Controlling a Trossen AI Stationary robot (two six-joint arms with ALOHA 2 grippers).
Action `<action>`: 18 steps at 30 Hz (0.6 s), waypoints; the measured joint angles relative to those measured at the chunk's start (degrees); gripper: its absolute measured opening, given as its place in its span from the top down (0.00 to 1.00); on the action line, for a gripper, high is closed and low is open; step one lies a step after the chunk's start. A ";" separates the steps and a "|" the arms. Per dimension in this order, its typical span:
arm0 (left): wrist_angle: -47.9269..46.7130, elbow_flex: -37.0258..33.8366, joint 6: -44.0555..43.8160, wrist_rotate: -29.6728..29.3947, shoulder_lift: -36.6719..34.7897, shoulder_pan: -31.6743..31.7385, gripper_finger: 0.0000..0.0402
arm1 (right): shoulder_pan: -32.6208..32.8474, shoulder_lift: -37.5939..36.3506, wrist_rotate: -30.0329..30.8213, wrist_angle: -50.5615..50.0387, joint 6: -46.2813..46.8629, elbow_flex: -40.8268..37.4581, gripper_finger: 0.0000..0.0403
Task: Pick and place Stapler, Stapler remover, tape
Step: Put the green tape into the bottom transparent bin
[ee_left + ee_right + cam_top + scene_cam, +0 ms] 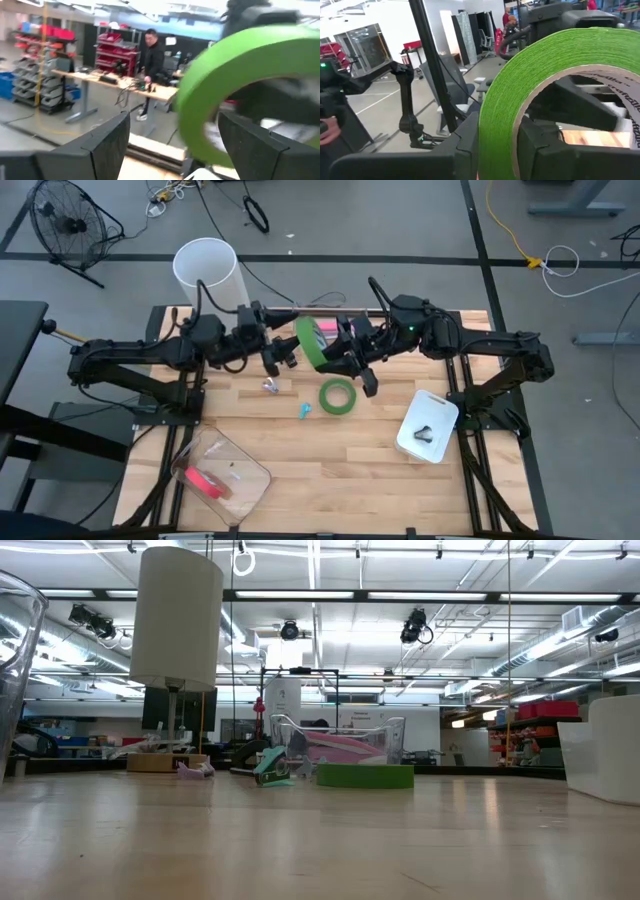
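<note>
Both arms are stretched in toward the top-middle of the overhead frame, wrists nearly meeting. The right gripper [322, 345] sits just right of centre with its fingers [465, 145] pinched across the band of a green tape roll [308, 340], held up on edge. The left gripper [283, 360] hangs just left of it, jaws spread wide and gripping nothing, pointed at that roll.
</note>
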 joint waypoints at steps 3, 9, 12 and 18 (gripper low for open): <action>1.63 0.00 0.01 0.59 0.18 -0.02 0.24 | -0.02 0.02 0.26 -0.08 -0.71 0.00 0.81; 4.74 0.00 0.01 0.44 0.57 0.04 0.24 | 0.00 0.02 0.46 -0.29 -1.39 0.00 0.81; 5.19 0.00 -0.01 0.47 0.57 -0.07 0.24 | 0.00 0.02 0.46 -0.37 -1.82 0.00 0.81; 5.42 0.00 0.22 0.44 0.59 -0.35 0.24 | 0.00 0.02 1.89 -0.71 -2.47 0.00 0.81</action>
